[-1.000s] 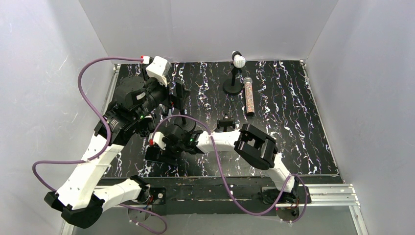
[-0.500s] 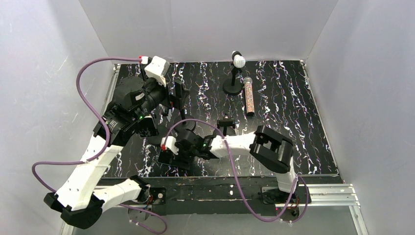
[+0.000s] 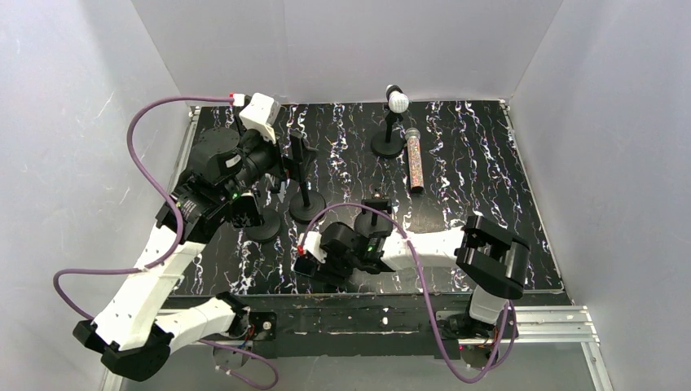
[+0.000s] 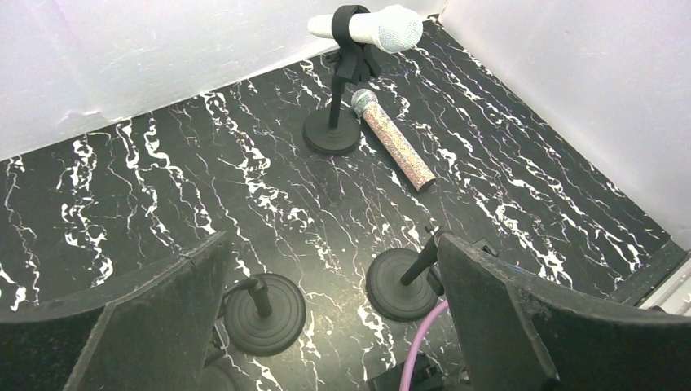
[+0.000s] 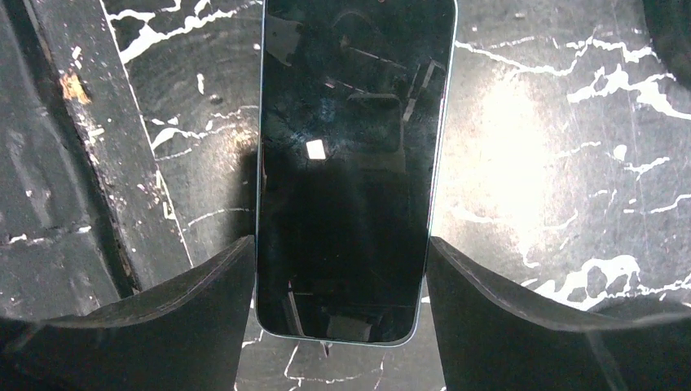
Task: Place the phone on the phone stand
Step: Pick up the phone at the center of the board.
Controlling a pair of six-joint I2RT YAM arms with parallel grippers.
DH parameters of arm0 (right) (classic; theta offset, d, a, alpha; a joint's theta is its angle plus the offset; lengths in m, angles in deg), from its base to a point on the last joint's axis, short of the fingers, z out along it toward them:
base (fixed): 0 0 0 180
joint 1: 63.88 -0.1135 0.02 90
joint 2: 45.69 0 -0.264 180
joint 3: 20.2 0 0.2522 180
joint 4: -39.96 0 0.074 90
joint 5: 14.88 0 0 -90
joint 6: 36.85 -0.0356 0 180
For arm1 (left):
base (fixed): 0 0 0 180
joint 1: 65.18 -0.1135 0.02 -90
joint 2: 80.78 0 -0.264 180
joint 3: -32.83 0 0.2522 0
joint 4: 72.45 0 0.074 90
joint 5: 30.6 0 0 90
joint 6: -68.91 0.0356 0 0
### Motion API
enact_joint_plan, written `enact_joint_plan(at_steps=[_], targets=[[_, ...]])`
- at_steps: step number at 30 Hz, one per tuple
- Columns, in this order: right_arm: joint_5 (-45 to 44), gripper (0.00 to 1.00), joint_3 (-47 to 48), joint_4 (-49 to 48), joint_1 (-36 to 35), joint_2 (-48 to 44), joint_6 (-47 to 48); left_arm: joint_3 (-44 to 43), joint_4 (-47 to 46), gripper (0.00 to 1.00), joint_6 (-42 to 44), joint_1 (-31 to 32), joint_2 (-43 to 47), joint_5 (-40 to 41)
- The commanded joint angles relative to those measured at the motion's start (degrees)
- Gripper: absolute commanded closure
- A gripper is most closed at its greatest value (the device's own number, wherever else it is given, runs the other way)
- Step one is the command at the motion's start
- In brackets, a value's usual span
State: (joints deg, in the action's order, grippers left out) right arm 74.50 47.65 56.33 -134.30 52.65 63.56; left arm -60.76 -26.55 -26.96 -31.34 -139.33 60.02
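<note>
A black-screened phone (image 5: pixel 350 155) lies lengthwise between my right gripper's fingers (image 5: pixel 195 305), which press on its two long edges near its lower end, just above the marbled table. In the top view my right gripper (image 3: pixel 312 262) is low near the table's front, left of centre. A tall black phone stand (image 3: pixel 303 175) on a round base stands behind it, beside my left gripper (image 3: pixel 283 167). The left gripper (image 4: pixel 334 326) is open and empty above two round stand bases (image 4: pixel 265 303).
Another black stand (image 3: pixel 376 208) sits just behind the right forearm, and a round base (image 3: pixel 262 227) lies at the left. A white microphone (image 3: pixel 398 101) rests on a stand at the back, with a glittery microphone (image 3: pixel 415 160) lying beside it. White walls enclose the table.
My right gripper has moved right and toward the table's front edge with the phone in it. The left arm has barely moved.
</note>
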Motion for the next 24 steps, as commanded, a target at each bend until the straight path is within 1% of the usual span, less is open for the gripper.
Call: enact_joint_plan(at_steps=[1, 6, 7, 13, 19, 24], targets=[[-2.10, 0.99, -0.58, 4.42, 1.28, -2.67, -1.66, -0.04, 0.44, 0.02, -2.75, -0.36, -0.36, -0.61], [-3.71, 0.99, 0.41, 5.91, 2.18, -6.42, -3.30, -2.36, 3.16, 0.02, -6.35, -1.92, -3.37, -0.62], [-4.37, 0.99, 0.55, 5.91, 2.26, -7.46, -3.48, -2.87, 3.68, 0.02, -7.22, -2.85, -4.05, -3.02], [-6.43, 0.99, 0.60, 5.90, 2.83, -14.95, -4.21, -3.46, 4.31, 0.02, -12.46, -9.58, -6.82, -10.24], [-6.60, 0.99, 0.91, 6.66, 3.48, -21.41, -4.20, -3.08, 3.11, 0.02, -13.90, -12.36, -7.16, -14.84], [-6.26, 0.99, 2.86, 8.99, 4.56, -26.60, -3.33, -4.00, 3.55, 0.02, -12.89, -13.23, -7.85, -19.47]])
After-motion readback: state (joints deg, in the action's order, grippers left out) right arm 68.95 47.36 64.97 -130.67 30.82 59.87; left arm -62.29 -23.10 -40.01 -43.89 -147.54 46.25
